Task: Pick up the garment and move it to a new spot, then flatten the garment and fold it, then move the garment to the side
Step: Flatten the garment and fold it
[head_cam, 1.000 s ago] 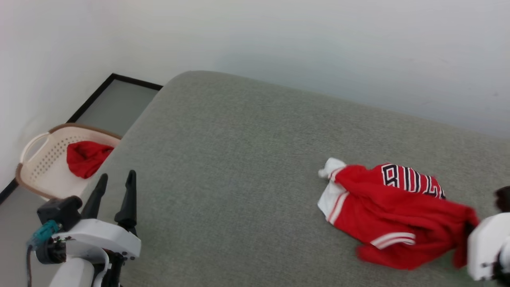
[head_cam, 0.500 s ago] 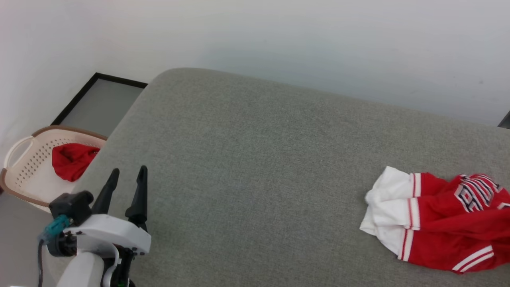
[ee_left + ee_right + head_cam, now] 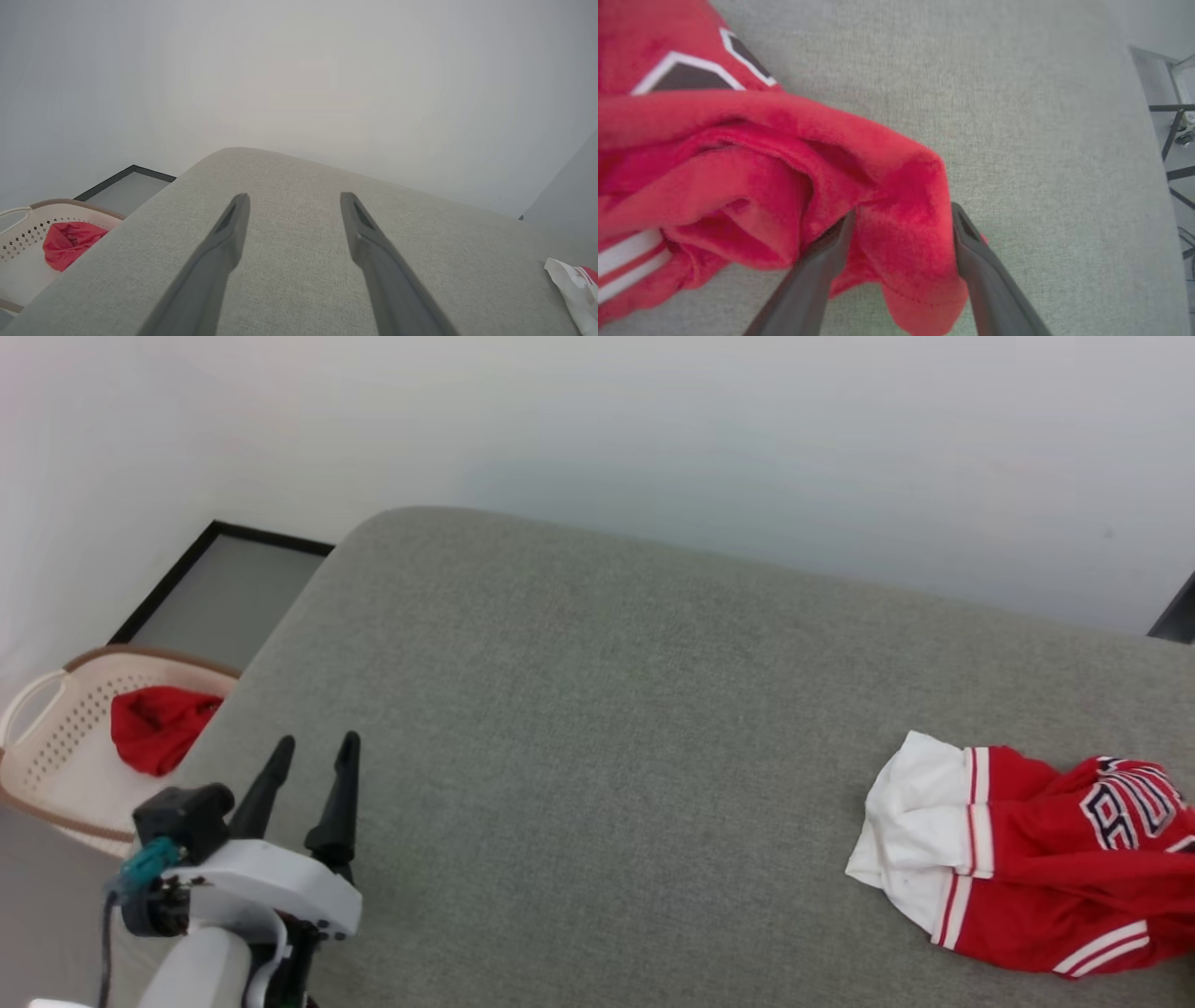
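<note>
Left gripper point(image 3: 317, 739) shows at the lower left of the head view, its 2 long dark fingers spread apart with nothing between them, above the near-left part of the broad grey fabric-covered surface point(image 3: 597, 709). Far to the right on that surface lies the crumpled red jersey shirt with white sleeves and striped trim point(image 3: 1036, 868), its white sleeve end turned toward the middle and its black lettering near the view's right edge. Off the surface's left side stands a cream perforated plastic laundry basket point(image 3: 47, 747), with a small plain red cloth point(image 3: 154, 728) inside it.

From the left wrist view, the left gripper point(image 3: 294, 196) is wide open and empty, its fingers over bare grey fabric point(image 3: 289, 280). A white corner of the jersey point(image 3: 572, 289) peeks in at the lower right, well apart from the fingers. The basket point(image 3: 18, 228) and its red cloth point(image 3: 70, 238) sit at the lower left.

From the right wrist view, the right gripper point(image 3: 903, 210) has its fingers wide apart, and a thick red fold of the jersey point(image 3: 738, 163) bulges between them, touching both; they do not pinch it. The rest of the jersey spreads to the left over the grey fabric point(image 3: 1017, 116).
</note>
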